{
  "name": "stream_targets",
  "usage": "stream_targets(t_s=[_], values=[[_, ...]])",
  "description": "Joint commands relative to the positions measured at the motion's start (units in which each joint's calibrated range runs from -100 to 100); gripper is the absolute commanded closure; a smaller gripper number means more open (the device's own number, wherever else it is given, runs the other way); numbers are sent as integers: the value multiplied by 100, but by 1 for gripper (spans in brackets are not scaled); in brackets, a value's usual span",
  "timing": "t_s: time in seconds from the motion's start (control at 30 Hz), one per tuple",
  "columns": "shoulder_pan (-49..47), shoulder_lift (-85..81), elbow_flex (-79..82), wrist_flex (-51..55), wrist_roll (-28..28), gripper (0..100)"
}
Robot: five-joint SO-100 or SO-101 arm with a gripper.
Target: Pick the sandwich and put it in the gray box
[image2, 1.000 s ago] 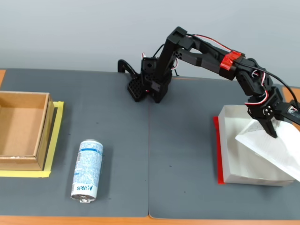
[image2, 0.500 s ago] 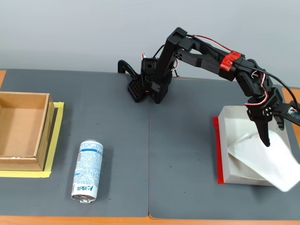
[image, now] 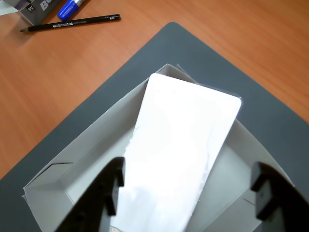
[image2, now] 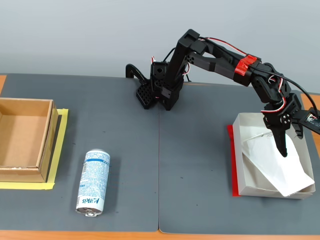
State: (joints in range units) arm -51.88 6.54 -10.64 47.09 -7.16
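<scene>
The white wedge-shaped plastic sandwich package (image2: 272,162) lies inside the shallow pale gray cardboard box (image2: 241,150), which has a red strip along its left edge in the fixed view. The sandwich sits slantwise in the gray box: one end is down near the box's floor on the side toward the red strip, and the other end leans up on the box's front right corner, poking slightly over the low wall there. In the wrist view the flat white face of the sandwich (image: 181,145) fills the middle of the gray box (image: 91,154), its rounded-corner far end resting against the far corner wall.

The black two-finger gripper (image2: 291,145) hangs over the gray box with its fingers spread wide apart and nothing between them; in the wrist view the gripper (image: 193,193) straddles the sandwich, one finger on each side and clear of it.

The gray box rests on a dark gray mat (image2: 195,165) covering the wooden worktop (image: 63,72). Well to the left of the gray box in the fixed view, a blue-and-white can (image2: 93,182) lies on its side, and beyond it stands a deeper brown cardboard box (image2: 25,140) framed by yellow tape. In the wrist view, a black pencil (image: 72,22) and a blue marker (image: 71,8) lie on the worktop beyond the mat.
</scene>
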Motion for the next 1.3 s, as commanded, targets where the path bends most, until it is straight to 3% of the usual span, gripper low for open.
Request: stream_targets(t_s=[0.0,0.27,0.53,1.27], values=[[74,-294,-315,4,-1,74],[529,-836,10,4,208,98],[1402,-1888,951,4,327,98],[3916,-5915,5555,-83,598,98]])
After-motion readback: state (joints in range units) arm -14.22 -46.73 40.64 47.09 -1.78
